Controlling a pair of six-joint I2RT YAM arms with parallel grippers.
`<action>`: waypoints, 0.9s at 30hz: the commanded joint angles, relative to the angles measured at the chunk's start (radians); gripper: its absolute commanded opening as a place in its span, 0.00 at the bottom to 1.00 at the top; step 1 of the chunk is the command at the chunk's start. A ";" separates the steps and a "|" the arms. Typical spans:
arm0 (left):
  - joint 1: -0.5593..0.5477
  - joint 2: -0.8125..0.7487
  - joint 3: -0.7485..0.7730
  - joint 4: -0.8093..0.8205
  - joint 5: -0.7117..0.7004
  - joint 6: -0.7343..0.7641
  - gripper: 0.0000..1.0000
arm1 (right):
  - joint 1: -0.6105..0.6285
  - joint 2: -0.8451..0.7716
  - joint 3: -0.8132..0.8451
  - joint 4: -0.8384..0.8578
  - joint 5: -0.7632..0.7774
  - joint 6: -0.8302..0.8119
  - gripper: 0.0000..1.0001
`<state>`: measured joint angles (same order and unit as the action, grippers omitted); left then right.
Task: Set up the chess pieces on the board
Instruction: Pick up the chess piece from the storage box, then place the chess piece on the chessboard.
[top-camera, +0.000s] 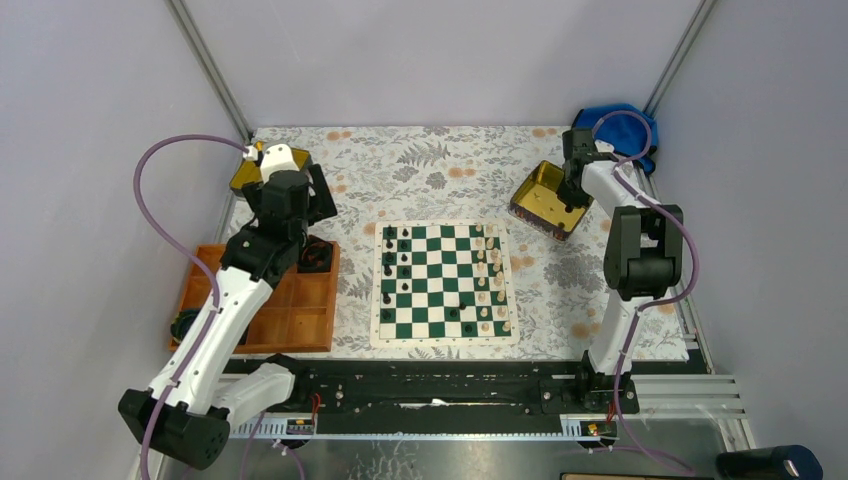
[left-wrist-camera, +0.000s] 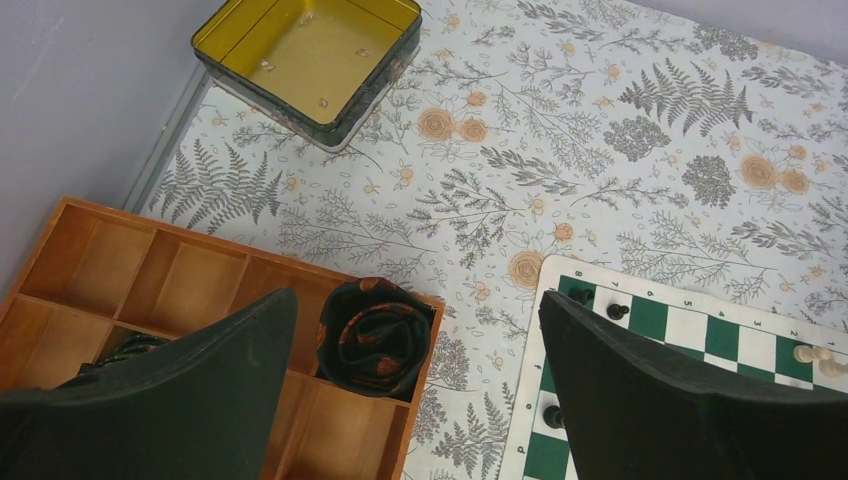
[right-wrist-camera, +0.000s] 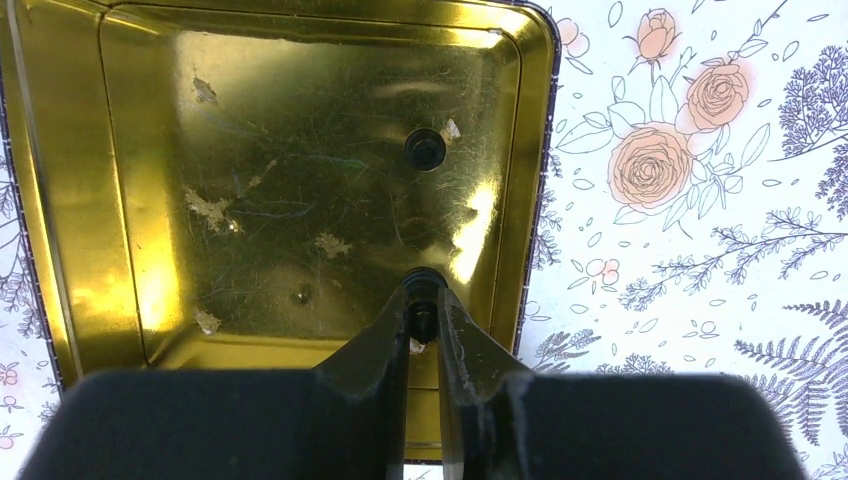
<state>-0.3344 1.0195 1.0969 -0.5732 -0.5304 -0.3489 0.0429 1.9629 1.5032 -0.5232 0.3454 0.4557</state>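
Floral cloth covers the tabletop (top-camera: 440, 160), where the right fingers (right-wrist-camera: 380, 350) pinch a small black chess piece (right-wrist-camera: 423, 280) in the gold rectangular tin (right-wrist-camera: 250, 200); the left fingers (left-wrist-camera: 200, 380) spread wide above the orange wooden tray (left-wrist-camera: 100, 260).

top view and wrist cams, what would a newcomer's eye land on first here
The green and white board sits mid-table, black chess pieces mostly along its left side, cream ones along its right. Far right, the right gripper pinches a black piece over the gold tin, where another piece lies. The left gripper hangs wide open above the orange tray.
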 joint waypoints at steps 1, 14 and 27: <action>-0.005 0.018 0.010 0.032 -0.007 -0.008 0.99 | -0.002 -0.085 -0.005 0.024 -0.011 -0.014 0.00; -0.005 0.050 0.003 0.012 0.001 -0.029 0.99 | 0.082 -0.174 0.001 0.029 -0.008 -0.037 0.00; -0.005 0.057 -0.018 0.012 0.020 -0.044 0.99 | 0.260 -0.262 0.002 0.011 0.005 -0.054 0.00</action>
<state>-0.3344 1.0794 1.0962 -0.5789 -0.5190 -0.3771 0.2592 1.7744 1.4933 -0.5117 0.3386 0.4160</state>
